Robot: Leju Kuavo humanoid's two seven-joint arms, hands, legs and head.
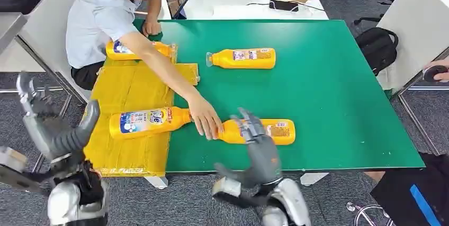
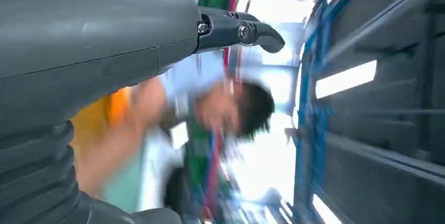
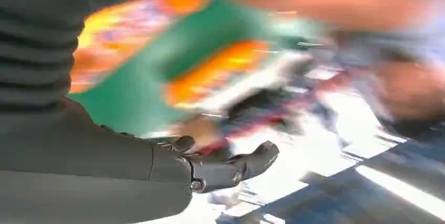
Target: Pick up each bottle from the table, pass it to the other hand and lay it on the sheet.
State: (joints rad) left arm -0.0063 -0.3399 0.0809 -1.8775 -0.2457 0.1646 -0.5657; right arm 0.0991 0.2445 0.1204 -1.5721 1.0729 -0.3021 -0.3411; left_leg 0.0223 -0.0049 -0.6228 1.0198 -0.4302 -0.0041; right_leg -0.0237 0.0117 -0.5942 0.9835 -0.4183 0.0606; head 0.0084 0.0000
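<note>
Risk of collision first: right hand [image 1: 258, 138] raised with fingers spread and holding nothing, just in front of the near bottle [image 1: 265, 131] on the green table [image 1: 344, 93], while a person's hand [image 1: 205, 120] rests on that same bottle's neck end; a reach now could strike the person's hand or knock the bottle rolling toward the table's front edge. Left hand [image 1: 50, 125] open too, held up well off to the side of the yellow sheet [image 1: 129, 86], gripping nothing. Wrist views heavily blurred, so a poor guide for a grasp. Counted: 4 yellow bottles, all lying flat. 2 on the sheet, the far sheet bottle [image 1: 138, 50] and the near sheet bottle [image 1: 148, 121]; 2 on bare green, the near bottle and the far bottle [image 1: 242, 58]. 1 sheet, 1 person reaching in.
</note>
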